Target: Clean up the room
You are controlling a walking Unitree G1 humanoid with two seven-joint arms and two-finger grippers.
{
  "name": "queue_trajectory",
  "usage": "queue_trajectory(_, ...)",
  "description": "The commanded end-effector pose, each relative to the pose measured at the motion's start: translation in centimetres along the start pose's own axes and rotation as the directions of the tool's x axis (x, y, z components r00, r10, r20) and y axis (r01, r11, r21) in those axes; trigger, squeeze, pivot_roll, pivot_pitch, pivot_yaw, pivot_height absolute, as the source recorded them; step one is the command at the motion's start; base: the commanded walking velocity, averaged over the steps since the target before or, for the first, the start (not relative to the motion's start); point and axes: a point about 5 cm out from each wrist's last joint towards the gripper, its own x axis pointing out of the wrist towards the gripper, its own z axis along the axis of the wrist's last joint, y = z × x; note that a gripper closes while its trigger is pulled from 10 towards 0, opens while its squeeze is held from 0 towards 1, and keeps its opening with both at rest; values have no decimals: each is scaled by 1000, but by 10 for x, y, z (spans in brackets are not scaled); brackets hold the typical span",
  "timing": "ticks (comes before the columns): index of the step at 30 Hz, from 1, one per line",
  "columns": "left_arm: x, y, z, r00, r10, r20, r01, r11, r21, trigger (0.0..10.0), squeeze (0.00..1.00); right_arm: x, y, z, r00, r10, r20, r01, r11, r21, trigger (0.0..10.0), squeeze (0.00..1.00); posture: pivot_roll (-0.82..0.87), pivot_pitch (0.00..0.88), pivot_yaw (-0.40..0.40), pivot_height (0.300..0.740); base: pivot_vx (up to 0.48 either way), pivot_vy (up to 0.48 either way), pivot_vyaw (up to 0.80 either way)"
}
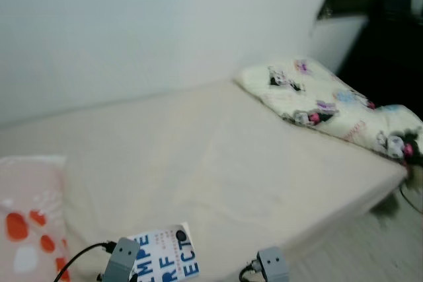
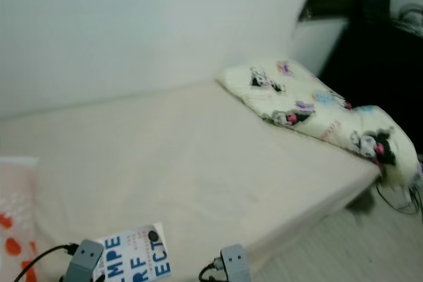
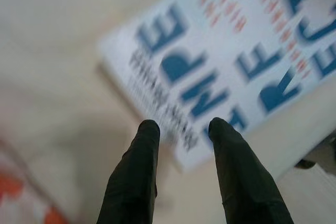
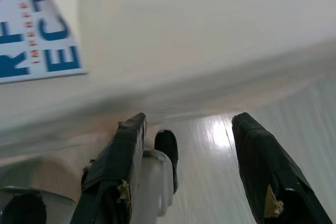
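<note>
- Two eye views show a big cream bed (image 1: 218, 156) by a white wall. A book (image 1: 165, 253) with big blue letters lies flat at the bed's near edge. A folded blanket (image 1: 330, 104) with cartoon pictures sits at the far right corner. A pink pillow (image 1: 30, 212) with orange spots lies at the near left corner.
- The left wrist view shows the left gripper (image 3: 181, 129) just above the book's edge, its fingers a little apart and holding nothing.
- The right wrist view shows the right gripper (image 4: 189, 124) spread wide, with nothing in it, by the bed's near edge, above the pale floor (image 4: 294, 114).
- I think the robot is about to pick up the book. Next the left gripper should go lower, fit its fingers around the book's edge, and squeeze.
</note>
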Motion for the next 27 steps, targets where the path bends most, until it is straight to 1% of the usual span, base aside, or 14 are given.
queue_trajectory(1, -2, -3, -7, 1000, -12, -23, 13, 1000, 10, 10000, 0, -1, -1, -3, 1000, -3, -15, 3, 1000, 3, 10000, 0, -117, 0, 34, 740, 0, 0, -800)
queue_trajectory(19, -2, -3, -7, 1000, -12, -21, 12, 1000, 3, 10000, 0, -1, -1, -3, 1000, -6, -14, 6, 1000, -5, 10000, 0, -116, 0, 35, 740, 0, 0, -795)
queue_trajectory(27, -2, -2, -7, 1000, -9, -23, 9, 1000, 0, 10000, 0, -1, 0, -2, 1000, -4, -10, 4, 1000, -15, 10000, 0, -116, 0, 36, 740, 0, 0, 0)
